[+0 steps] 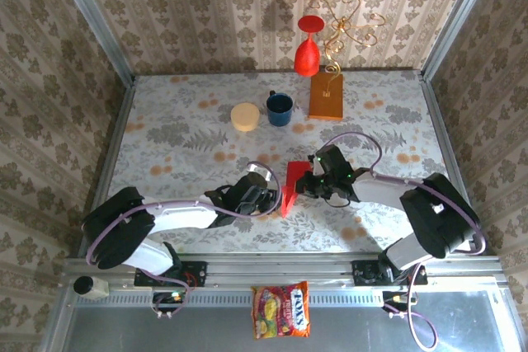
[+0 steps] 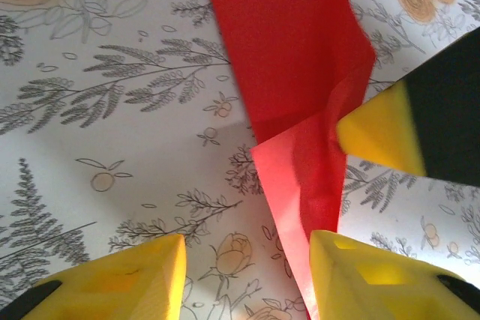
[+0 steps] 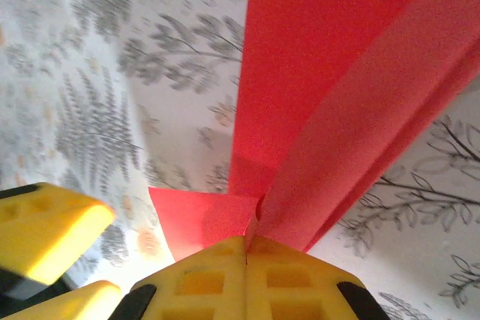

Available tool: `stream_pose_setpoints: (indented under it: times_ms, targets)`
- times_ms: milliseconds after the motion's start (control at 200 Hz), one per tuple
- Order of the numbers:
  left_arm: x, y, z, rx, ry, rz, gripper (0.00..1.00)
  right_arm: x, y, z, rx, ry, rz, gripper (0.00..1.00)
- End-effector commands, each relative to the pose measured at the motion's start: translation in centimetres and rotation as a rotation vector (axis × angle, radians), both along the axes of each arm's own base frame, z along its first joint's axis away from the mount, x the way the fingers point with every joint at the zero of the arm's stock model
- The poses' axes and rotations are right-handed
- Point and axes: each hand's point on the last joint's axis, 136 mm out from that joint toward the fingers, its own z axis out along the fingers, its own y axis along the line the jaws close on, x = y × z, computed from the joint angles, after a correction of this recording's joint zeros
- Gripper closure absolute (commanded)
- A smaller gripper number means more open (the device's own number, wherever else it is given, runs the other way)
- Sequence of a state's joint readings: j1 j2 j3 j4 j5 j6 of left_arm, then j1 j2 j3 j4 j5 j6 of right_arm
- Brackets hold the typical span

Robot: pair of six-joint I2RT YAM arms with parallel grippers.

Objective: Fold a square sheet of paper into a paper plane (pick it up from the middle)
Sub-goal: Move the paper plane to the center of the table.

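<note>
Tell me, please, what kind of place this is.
Probably a staged robot test booth: wallpapered walls in a metal frame close in a flower-print table, two robot arms are bolted to a rail at its near edge, and props such as a red wine glass hung upside down are behind.

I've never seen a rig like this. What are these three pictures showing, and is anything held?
Two robot arms are bolted at the near edge of the table. The overhead picture looks down on both; the other two come from a camera on each wrist, showing its yellow fingers. The right gripper is shut on the creased red paper; the left gripper stands open, the paper's end between its fingers. Farther back stand a blue mug, a beige round thing, an orange block and, hung upside down, a red wine glass.
</note>
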State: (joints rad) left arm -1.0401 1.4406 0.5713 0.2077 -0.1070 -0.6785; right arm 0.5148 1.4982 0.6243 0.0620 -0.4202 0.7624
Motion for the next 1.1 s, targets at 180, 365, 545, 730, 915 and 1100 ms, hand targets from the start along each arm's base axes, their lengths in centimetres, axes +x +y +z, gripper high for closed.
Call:
stream_pose_setpoints:
  times_ms: [180, 365, 545, 730, 915, 1100]
  targets:
    - [0.9, 0.9, 0.4, 0.039, -0.043, 0.054, 0.48, 0.8, 1.1, 2.3, 0.148, -0.117, 0.039, 1.0]
    - [1.5, 1.1, 0.6, 0.057, -0.065, 0.064, 0.48, 0.4, 0.1, 0.5, 0.144, -0.095, 0.011, 0.97]
    - [1.7, 1.1, 0.8, 0.08, -0.08, 0.062, 0.48, 0.9, -1.7, 0.9, 0.152, -0.091, -0.042, 0.63]
    - [2.2, 1.2, 1.3, 0.11, -0.114, 0.071, 0.48, 3.1, -4.5, 2.6, 0.126, -0.107, -0.115, 0.65]
    - [3.0, 0.5, 2.4, 0.15, -0.162, 0.071, 0.48, 5.6, -5.5, 2.9, 0.083, -0.072, -0.163, 0.57]
    - [4.8, -1.0, 3.8, 0.259, -0.209, 0.07, 0.48, 7.9, -5.5, 1.5, 0.041, -0.025, -0.181, 0.56]
